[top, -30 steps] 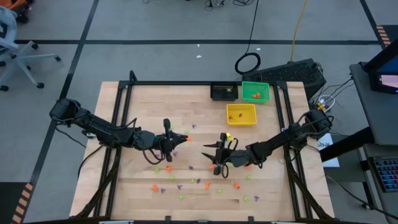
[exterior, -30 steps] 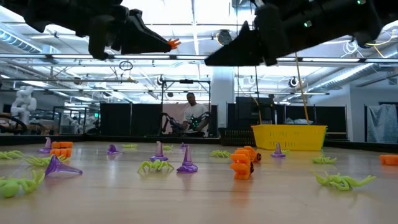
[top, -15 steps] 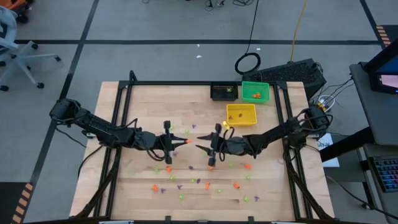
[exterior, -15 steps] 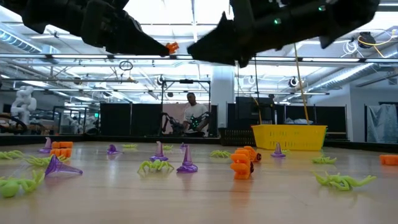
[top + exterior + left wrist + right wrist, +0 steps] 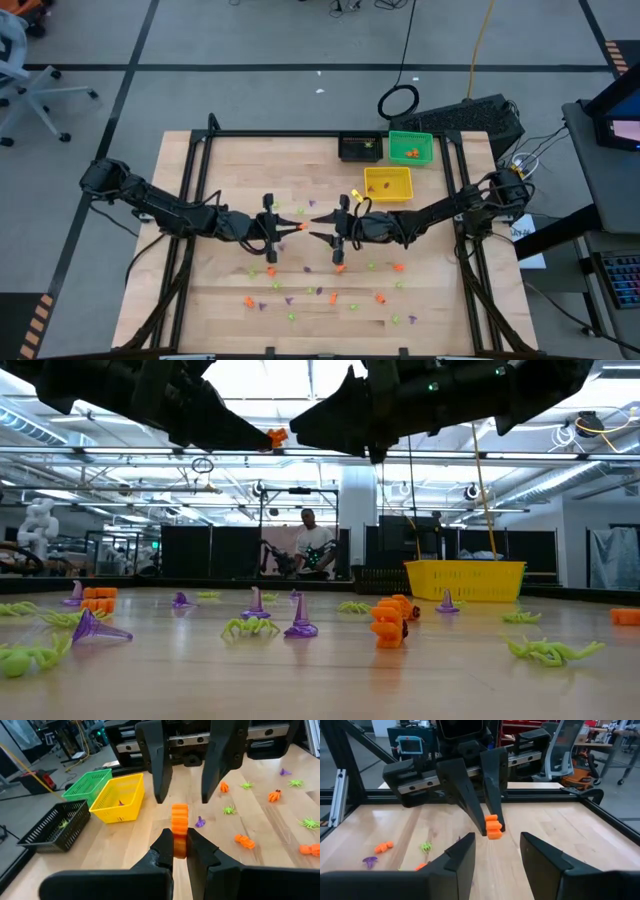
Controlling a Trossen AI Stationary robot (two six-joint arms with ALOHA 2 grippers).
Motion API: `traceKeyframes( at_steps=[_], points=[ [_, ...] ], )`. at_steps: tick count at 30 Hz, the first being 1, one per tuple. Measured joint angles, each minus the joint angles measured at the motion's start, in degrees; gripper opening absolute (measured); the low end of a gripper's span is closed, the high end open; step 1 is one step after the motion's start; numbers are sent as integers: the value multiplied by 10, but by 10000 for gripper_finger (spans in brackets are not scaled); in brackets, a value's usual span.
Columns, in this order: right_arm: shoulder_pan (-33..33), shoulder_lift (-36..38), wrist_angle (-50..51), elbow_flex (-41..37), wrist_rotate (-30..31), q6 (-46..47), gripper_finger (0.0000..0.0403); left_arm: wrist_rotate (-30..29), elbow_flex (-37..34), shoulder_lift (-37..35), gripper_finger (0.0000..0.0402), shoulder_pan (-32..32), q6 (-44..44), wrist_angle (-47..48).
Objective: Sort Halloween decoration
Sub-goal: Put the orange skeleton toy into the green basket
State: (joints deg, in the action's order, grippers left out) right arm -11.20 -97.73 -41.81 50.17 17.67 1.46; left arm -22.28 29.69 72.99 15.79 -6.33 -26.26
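Orange trinket (image 5: pixel 179 832) is pinched in my left gripper (image 5: pixel 180 849), jaws closed tight on its lower half, held up in the air over the middle of the desk (image 5: pixel 230 160). It's a small ribbed orange piece; the upper part sticks out past the fingertips.

What changed: a second ago the right arm was off to the side and lower. It has swung in and now the right gripper (image 5: pixel 496 851) faces the left one tip to tip, jaws partly open, holding nothing. In the right wrist view the trinket sits dead ahead, just beyond the gap between the fingers. In the high view the two grippers are near each other, not touching. The left hasn't moved to speak of.

I read that as a mid-air handover being set up. The bins are all on the right arm's side: green bin (image 5: pixel 410 147) already has orange pieces in it, yellow bin (image 5: pixel 388 183) just beside it, black bin (image 5: pixel 360 148) next to the green. So the left passes, the right drops it in the green.

Next step as I see it: ease the right forward until its fingers bracket the exposed top of the trinket, close, then release the left. The exposed part is short, so alignment matters, and a slip drops it back onto the desk.

Plenty of orange, purple and light-green trinkets (image 5: pixel 300 625) are scattered on the desk. Sort is far from done.
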Motion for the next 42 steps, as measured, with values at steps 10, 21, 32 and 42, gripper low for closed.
traceKeyframes(
  at_steps=[10,21,32,42],
  points=[
    [4,0,-2,0,-8,-2,144,0,0,0,20,0,0,0],
    [17,-2,-14,0,-30,4,144,0,0,0,20,0,0,-1],
    [30,-54,-102,-1,-74,-19,144,0,0,0,20,0,-1,-2],
    [30,-54,-107,-1,-74,-33,102,-1,0,0,20,0,-1,-2]
  ],
)
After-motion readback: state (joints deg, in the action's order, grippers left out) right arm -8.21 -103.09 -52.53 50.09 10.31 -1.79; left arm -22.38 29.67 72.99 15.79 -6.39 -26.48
